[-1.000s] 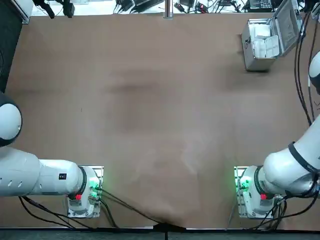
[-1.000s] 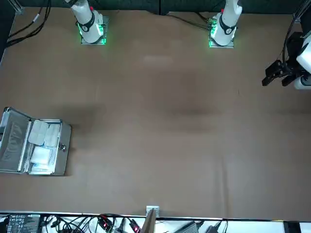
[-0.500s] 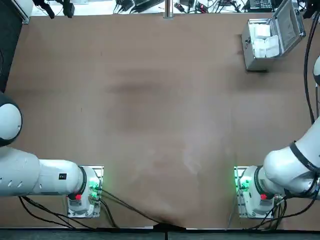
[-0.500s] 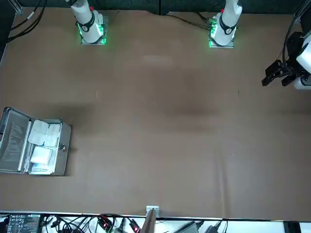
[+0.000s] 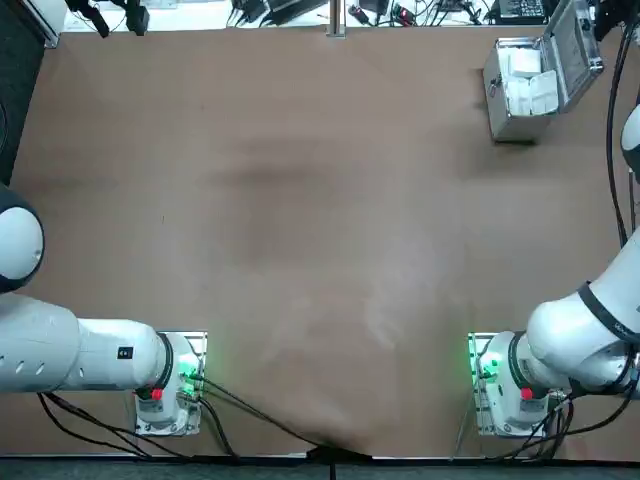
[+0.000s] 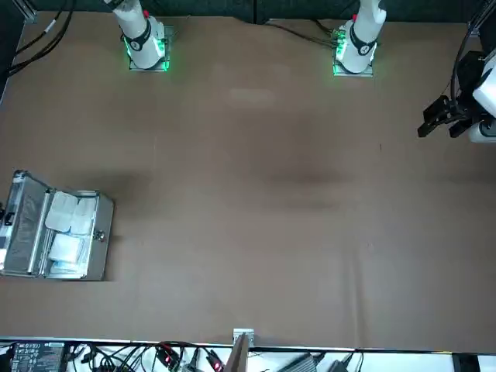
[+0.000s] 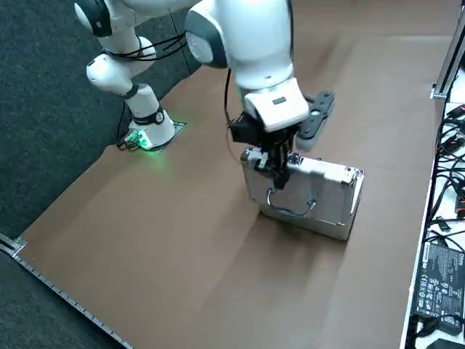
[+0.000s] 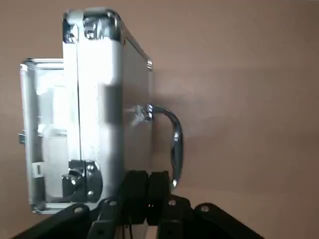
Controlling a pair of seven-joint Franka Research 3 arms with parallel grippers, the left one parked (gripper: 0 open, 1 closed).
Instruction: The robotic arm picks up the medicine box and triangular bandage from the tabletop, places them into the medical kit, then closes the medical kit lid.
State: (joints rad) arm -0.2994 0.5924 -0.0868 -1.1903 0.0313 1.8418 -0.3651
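Silver lid (image 6: 23,225) now tilted up more vs. before.

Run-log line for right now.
medical kit lid: open | medicine box, triangular bandage: inside medical kit | right gripper: shut, at lid's outer side | closing: not done

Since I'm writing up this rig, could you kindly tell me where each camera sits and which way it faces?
Top: overhead, looking down; arm bases at the bottom, medical kit beyond.
Front: across the table, facing the robot; both arm bases show.
Right side: raised at the robot's right, looking diagonally down; the robotic arm and its right claw are by the medical kit lid.
Right wrist: on the working arm, looking past its claw at the kit.
Top and front share the kit's white contents.
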